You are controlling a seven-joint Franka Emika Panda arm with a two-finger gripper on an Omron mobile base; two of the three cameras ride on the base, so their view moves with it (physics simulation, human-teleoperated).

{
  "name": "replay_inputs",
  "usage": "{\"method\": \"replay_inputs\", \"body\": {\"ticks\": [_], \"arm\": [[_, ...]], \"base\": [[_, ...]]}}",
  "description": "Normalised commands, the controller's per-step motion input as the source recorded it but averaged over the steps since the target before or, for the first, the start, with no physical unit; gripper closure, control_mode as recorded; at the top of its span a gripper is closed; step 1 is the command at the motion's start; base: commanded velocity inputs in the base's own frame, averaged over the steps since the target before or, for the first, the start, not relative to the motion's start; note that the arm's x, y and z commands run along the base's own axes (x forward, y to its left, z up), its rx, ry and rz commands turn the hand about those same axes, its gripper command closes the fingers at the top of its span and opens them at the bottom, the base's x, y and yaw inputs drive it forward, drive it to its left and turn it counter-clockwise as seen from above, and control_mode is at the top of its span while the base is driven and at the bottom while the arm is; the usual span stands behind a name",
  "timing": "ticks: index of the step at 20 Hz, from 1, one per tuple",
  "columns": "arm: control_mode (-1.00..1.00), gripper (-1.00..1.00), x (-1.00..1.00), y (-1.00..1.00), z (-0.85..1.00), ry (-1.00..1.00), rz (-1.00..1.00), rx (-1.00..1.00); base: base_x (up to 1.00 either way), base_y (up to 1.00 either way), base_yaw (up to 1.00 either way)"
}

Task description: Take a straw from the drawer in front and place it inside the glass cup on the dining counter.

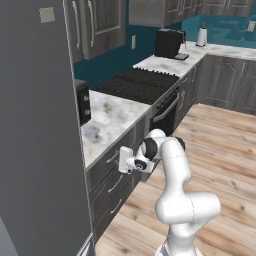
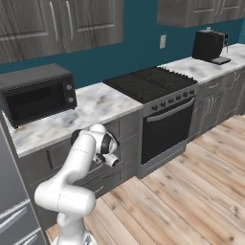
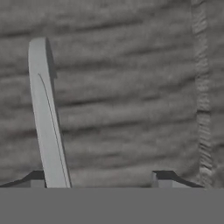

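- The white robot arm reaches toward the dark grey lower cabinets under a marble worktop.
- In the left base view, the gripper sits at about 9 o'clock from the arm's elbow, pressed close to the front of the top drawer.
- In the right base view, the gripper points at the same dark cabinet face, at about 4 o'clock from the arm's upper joint.
- In the hand view, the drawer's wood-grain front is very close to the camera. A slim silver bar handle runs from 12 o'clock down to 6 o'clock at the left.
- The two dark fingertips stand wide apart at the bottom, one just beside the handle's lower end and the other well to the right. Whether either fingertip touches the handle cannot be told.
- The drawer is shut, its front flush with the cabinet.
- A black microwave stands on the worktop above the arm, at about 11 o'clock from it.
- A black stove sits to the right of the worktop, with a wood floor below.
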Motion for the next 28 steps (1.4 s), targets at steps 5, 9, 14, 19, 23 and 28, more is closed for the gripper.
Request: {"method": "replay_inputs", "body": {"ticks": [5, 9, 14, 19, 23, 28], "arm": [[-1.00, 1.00, 0.25, 0.13, -0.01, 0.31, 0.00, 0.00], [-1.00, 1.00, 0.05, 0.03, -0.02, 0.30, 0.00, 0.00], [-1.00, 1.00, 0.00, -0.04, -0.16, 0.19, -0.01, -0.01], [-1.00, 1.00, -0.16, -0.46, -0.33, 0.07, 0.00, 0.00], [-1.00, 1.00, -0.49, -0.79, -0.47, 0.03, 0.00, 0.00], [-1.00, 1.00, -0.73, -0.99, -0.54, 0.01, 0.00, 0.00]], "base": [[0.00, 0.00, 0.00], [0.00, 0.00, 0.00], [0.00, 0.00, 0.00], [0.00, 0.00, 0.00], [0.00, 0.00, 0.00], [0.00, 0.00, 0.00]]}}
